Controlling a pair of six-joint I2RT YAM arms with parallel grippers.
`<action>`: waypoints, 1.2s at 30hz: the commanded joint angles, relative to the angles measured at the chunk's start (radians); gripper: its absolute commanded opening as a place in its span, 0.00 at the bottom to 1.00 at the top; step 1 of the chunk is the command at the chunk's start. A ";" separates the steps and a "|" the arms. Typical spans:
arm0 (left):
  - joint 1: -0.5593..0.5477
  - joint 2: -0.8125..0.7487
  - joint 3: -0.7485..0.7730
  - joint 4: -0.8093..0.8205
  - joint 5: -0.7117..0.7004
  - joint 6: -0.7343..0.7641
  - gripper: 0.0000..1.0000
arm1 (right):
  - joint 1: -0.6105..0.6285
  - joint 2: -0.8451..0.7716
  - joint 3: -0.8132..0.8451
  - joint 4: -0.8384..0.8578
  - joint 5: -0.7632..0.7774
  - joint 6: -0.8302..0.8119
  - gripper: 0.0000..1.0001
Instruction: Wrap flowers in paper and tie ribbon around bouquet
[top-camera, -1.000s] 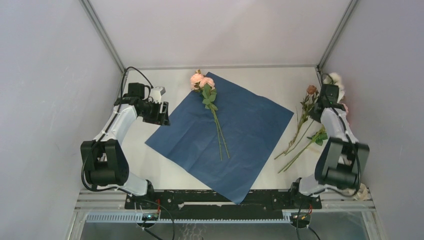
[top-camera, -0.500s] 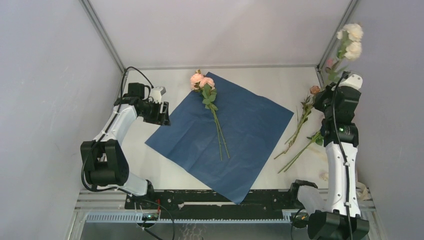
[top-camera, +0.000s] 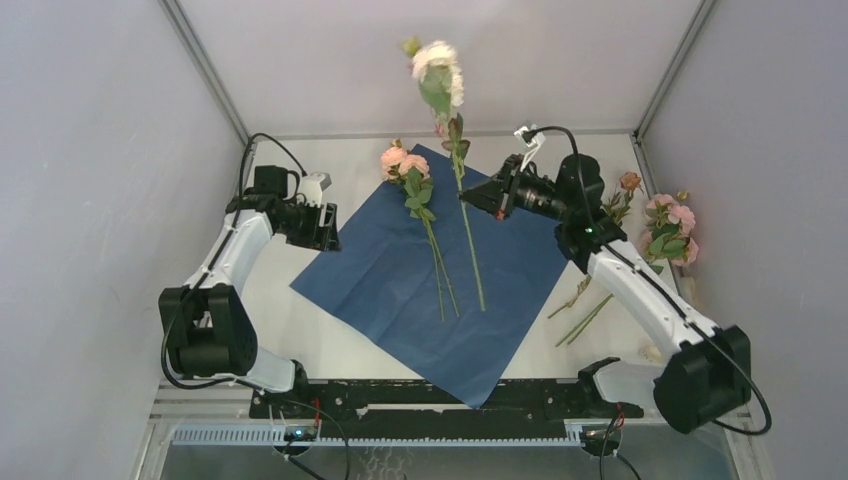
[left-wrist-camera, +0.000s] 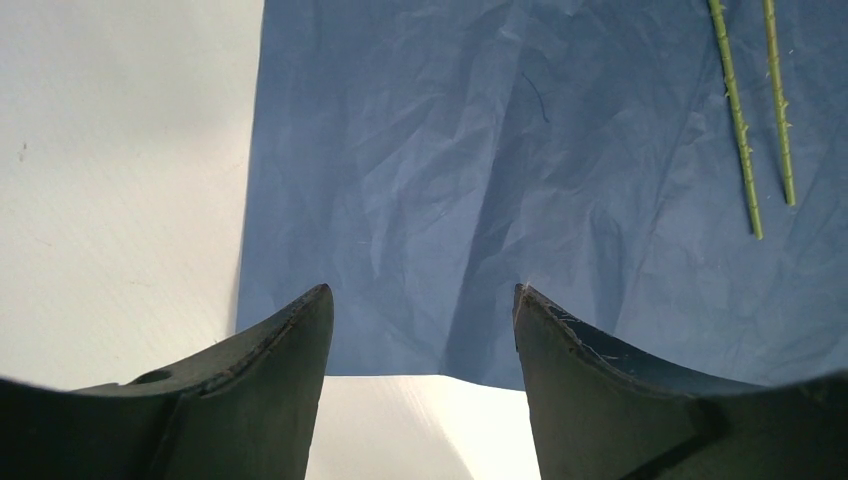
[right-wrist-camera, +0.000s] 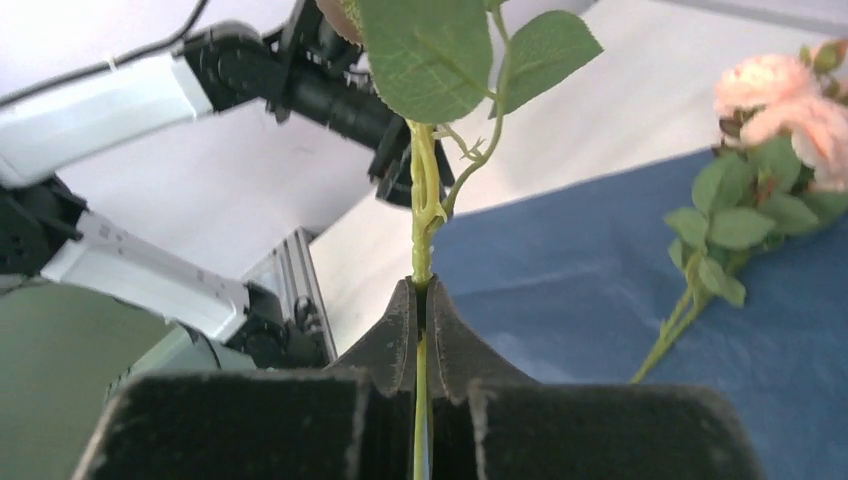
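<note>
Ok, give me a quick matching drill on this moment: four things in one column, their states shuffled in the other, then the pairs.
1. left end effector
2. right end effector
3. pink roses
4. paper

A. shut on the white flower
B. spread out, dark blue side up
C. open, empty
D. lying on the sheet

Pairs: 1-C, 2-A, 3-D, 4-B

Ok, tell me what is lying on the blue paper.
Pink roses lie on the paper. The right fingers hold a white flower over it. Anything beneath the paper is hidden.
</note>
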 joint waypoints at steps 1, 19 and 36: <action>0.000 -0.041 -0.021 0.003 0.041 0.018 0.71 | 0.033 0.102 0.004 0.370 0.094 0.199 0.00; 0.000 -0.015 -0.024 0.002 0.051 0.013 0.71 | 0.302 0.765 0.357 -0.186 0.750 -0.119 0.01; 0.000 0.006 -0.027 -0.003 0.069 0.020 0.71 | 0.255 0.545 0.444 -0.502 0.947 -0.192 0.63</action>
